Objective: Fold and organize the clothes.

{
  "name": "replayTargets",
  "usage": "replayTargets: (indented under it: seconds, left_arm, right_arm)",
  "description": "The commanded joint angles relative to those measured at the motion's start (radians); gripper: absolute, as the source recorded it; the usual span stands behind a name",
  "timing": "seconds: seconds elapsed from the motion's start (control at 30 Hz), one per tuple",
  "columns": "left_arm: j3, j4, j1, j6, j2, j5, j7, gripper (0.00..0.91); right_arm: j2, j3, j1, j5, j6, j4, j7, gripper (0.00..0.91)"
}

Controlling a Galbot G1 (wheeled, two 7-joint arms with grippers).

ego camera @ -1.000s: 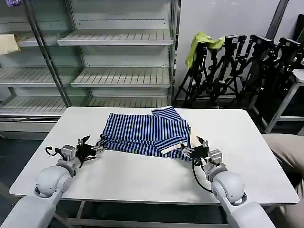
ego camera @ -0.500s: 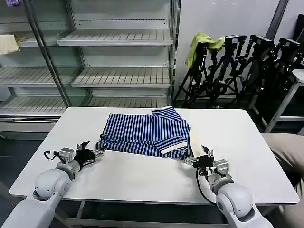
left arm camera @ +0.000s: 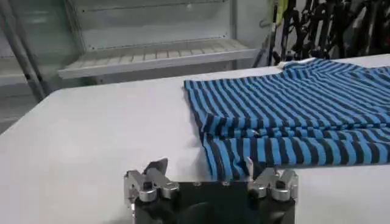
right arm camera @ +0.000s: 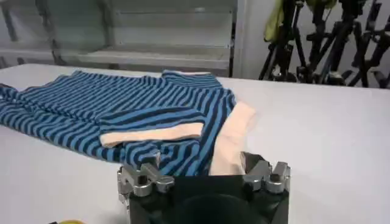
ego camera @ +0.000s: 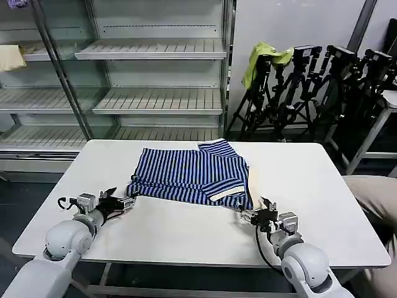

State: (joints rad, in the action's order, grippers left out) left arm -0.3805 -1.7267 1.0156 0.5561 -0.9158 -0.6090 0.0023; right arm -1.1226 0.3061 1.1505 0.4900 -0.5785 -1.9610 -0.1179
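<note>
White table point(ego camera: 186, 236) is being occupied by the folded striped shirt point(ego camera: 189, 175), lying at its centre before metal shelving point(ego camera: 124, 74). The left gripper point(ego camera: 118, 202) and right gripper point(ego camera: 255, 214) are being held at the shirt's near corners, jaws closed or nearly closed. Cream trim point(right arm camera: 152, 133) is being resolved clearly from the right wrist, while stacked hem folds point(left arm camera: 244, 131) are being shown from the left wrist.

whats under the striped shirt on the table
The striped shirt lies partly folded on the white table. A cream-white strip pokes out at its right edge. Whatever else lies beneath is covered.

No legible txt, labels or nos. anywhere in these views.
</note>
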Motion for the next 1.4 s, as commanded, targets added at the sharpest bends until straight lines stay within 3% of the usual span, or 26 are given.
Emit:
replayTargets:
  seconds: [0.03,0.7,1.07,1.4]
  left_arm:
    - [-0.001,0.006,0.005,0.004,0.001,0.001,0.006,0.01]
    - [-0.035,-0.046,0.074,-0.005,0.019,-0.002,0.032,0.01]
    - [-0.172,-0.307,0.368,-0.009,0.009,-0.007,0.015,0.01]
    - [-0.305,-0.472,0.626,-0.029,-0.035,-0.001,0.017,0.01]
  right_arm:
    - [-0.001,-0.008,0.0,0.022,-0.004,0.035,0.0,0.0]
    - [0.02,0.013,0.017,0.016,-0.002,0.002,0.028,0.0]
    - [0.073,0.139,0.222,-0.026,0.0,-0.175,0.087,0.0]
    - [0.05,0.278,0.483,-0.159,0.028,-0.328,0.136,0.0]
